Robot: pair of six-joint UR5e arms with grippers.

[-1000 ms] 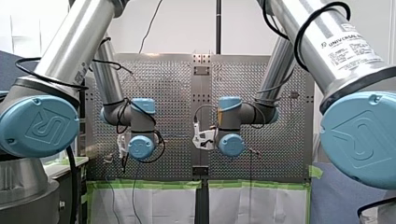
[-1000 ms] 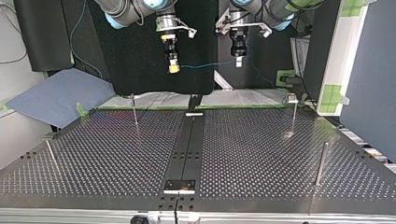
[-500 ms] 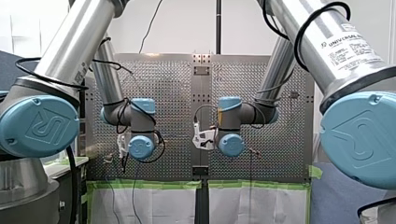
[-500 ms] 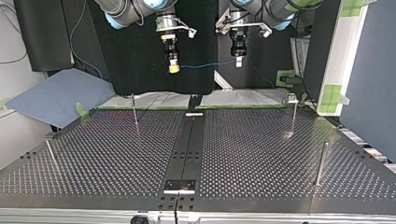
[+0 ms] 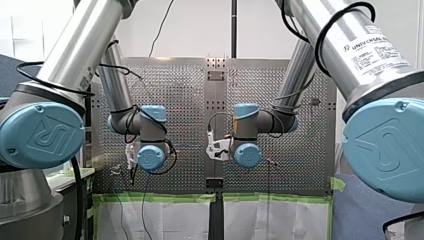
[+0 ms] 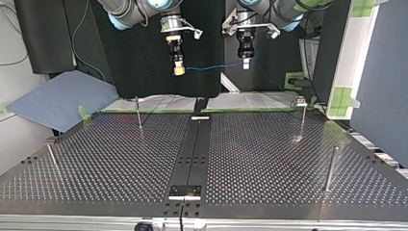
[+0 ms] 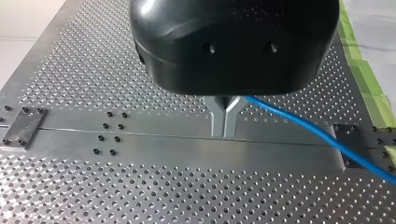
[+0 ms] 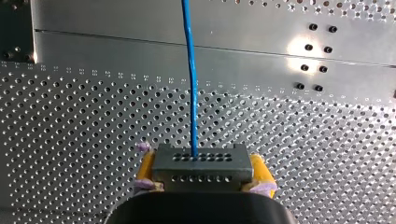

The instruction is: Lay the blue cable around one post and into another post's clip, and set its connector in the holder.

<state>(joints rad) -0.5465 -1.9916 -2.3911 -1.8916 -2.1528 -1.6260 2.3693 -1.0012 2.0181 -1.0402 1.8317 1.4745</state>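
Note:
The blue cable [image 6: 211,67] hangs nearly level between both grippers, high above the perforated table [image 6: 269,159]. In the top view my right gripper [image 6: 178,70], with yellow pads, comes in at the left; my left gripper [image 6: 246,63] comes in at the right. In the right wrist view the yellow pads [image 8: 146,164] are shut on the grey connector [image 8: 200,167], and the cable [image 8: 190,84] runs straight ahead from it. In the left wrist view the metal fingers [image 7: 219,117] are shut on the cable [image 7: 322,137], which trails off to one side.
Thin posts stand on the table: one at the top view's far left [image 6: 139,114], one with a clip head at the far right [image 6: 302,120], and two nearer ones [image 6: 330,168] [image 6: 52,160]. A dark centre rail [image 6: 193,154] ends in a small plate [image 6: 185,191].

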